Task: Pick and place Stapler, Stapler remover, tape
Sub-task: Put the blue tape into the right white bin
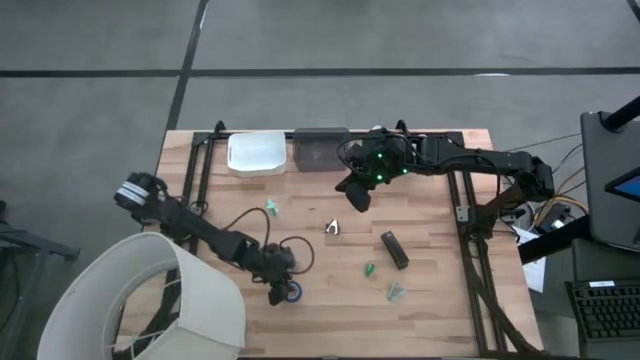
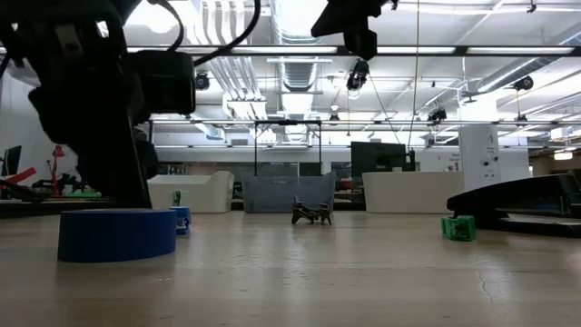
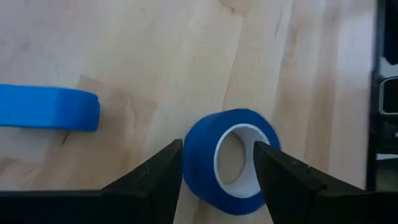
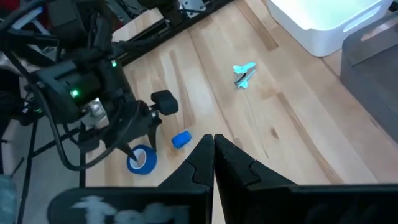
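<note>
A blue tape roll (image 3: pixel 229 163) lies flat on the table near its near edge, also seen in the high view (image 1: pixel 293 292) and low view (image 2: pixel 118 234). My left gripper (image 3: pixel 217 165) is open, low over the roll, with one finger outside it and one over its hole. My right gripper (image 4: pixel 213 144) is shut on nothing and hovers high near the far bins (image 1: pixel 356 192). The dark stapler (image 1: pixel 394 250), the silvery stapler remover (image 1: pixel 333 228) and a small green block (image 1: pixel 369 269) lie on the table, untouched. No red or pink roll is in view. My left gripper comes at the blue roll from above, pointing down. One finger (image 3: pixel 163 171) stands at the roll's outer wall (image 3: pixel 194 163) and the other finger (image 3: pixel 277 171) over its hole. Whether either finger touches the roll, I cannot tell.
A white bin (image 1: pixel 256 153) and a grey bin (image 1: pixel 320 150) stand at the far edge. A small blue block (image 3: pixel 50 109) lies close to the roll. A teal piece (image 1: pixel 271 208) and pale green pieces (image 1: pixel 396 292) lie on the wood. A white lampshade-like object (image 1: pixel 150 300) overhangs the near-left corner.
</note>
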